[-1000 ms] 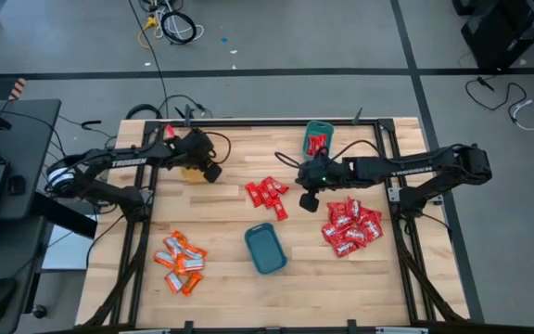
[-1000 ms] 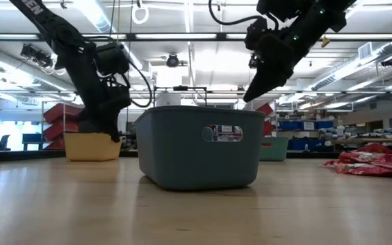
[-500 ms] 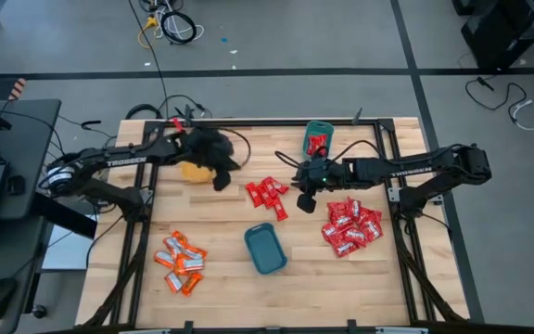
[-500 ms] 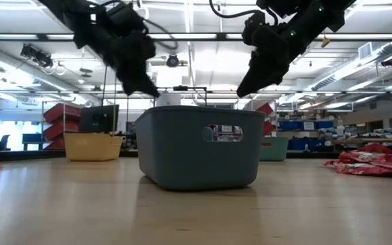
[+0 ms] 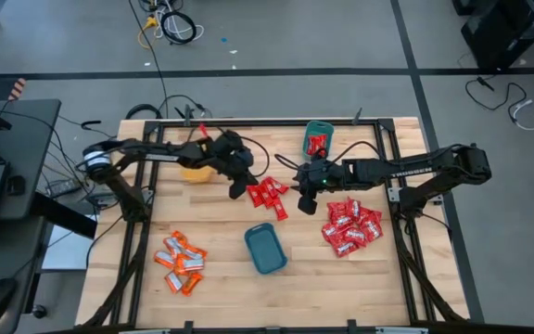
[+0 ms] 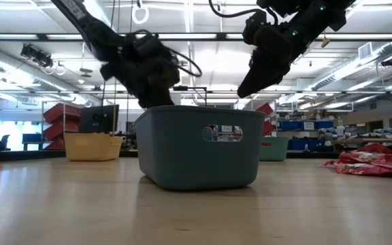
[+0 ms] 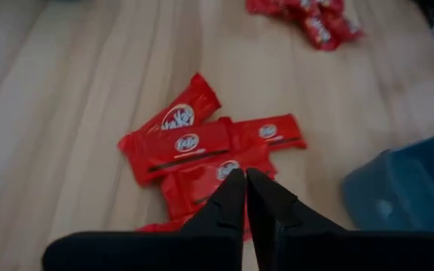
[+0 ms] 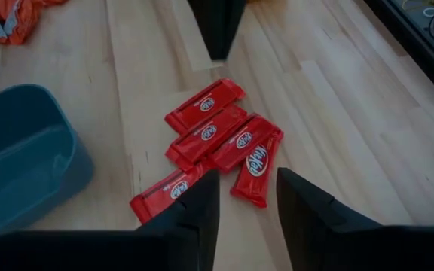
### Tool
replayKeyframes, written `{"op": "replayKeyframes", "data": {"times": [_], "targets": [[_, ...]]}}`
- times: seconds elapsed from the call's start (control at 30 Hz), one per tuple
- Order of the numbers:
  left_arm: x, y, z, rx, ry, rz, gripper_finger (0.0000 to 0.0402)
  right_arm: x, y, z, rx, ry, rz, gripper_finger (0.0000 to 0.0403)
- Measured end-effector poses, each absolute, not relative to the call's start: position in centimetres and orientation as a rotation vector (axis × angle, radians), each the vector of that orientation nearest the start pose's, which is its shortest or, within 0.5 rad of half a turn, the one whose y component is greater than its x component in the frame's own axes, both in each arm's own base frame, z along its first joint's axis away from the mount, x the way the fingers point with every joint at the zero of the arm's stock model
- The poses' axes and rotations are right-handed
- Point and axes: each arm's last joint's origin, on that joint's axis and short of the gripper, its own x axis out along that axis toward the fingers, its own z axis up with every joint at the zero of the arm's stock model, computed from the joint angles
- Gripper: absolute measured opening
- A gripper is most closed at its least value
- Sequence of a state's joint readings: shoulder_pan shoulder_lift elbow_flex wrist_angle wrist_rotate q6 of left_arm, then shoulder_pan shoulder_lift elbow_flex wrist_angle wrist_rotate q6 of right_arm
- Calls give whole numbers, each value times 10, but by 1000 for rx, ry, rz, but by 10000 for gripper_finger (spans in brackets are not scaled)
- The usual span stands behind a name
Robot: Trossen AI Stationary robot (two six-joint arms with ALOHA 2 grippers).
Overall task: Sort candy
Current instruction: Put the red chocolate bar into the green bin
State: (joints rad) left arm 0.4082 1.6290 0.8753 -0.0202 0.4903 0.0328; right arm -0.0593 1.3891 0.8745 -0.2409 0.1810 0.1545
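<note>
Candy, three lots on the bench (image 5: 221, 278). Narrow red bars (image 5: 267, 195): loose cluster at mid-bench, some overlapping. Wider red packets (image 5: 350, 225): heap toward the right side. Orange-and-white packets (image 5: 180, 262): heap at front left.

Bins: teal bin (image 5: 265, 249) in front of the bars; second teal bin (image 5: 317, 139) at the back edge, some red candy in it; yellow bin (image 5: 196, 170) at back left.

Left claw (image 7: 245, 188): pressed together, empty, poised over the bars. Right claw (image 8: 245, 197): spread, empty, above the same cluster from the opposite side.

Risks: both claws converge on one cluster, so a collision is possible; overlapping bars may lift in pairs or scatter.
</note>
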Motion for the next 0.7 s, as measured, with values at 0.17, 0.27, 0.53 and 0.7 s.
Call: {"op": "replayKeyframes", "data": {"times": [0.17,0.27,0.53,0.7], "targets": [[309,120,156,-266,723,-62,54,284,-22,229,100,736,-287,119],[312,123,150,-219,731,-26,81,284,-22,229,100,736,-287,121],[314,126,134,-227,757,-17,145,284,-23,229,103,734,-300,122],[316,127,129,-232,750,-30,158,284,-27,229,102,730,-360,123]]}}
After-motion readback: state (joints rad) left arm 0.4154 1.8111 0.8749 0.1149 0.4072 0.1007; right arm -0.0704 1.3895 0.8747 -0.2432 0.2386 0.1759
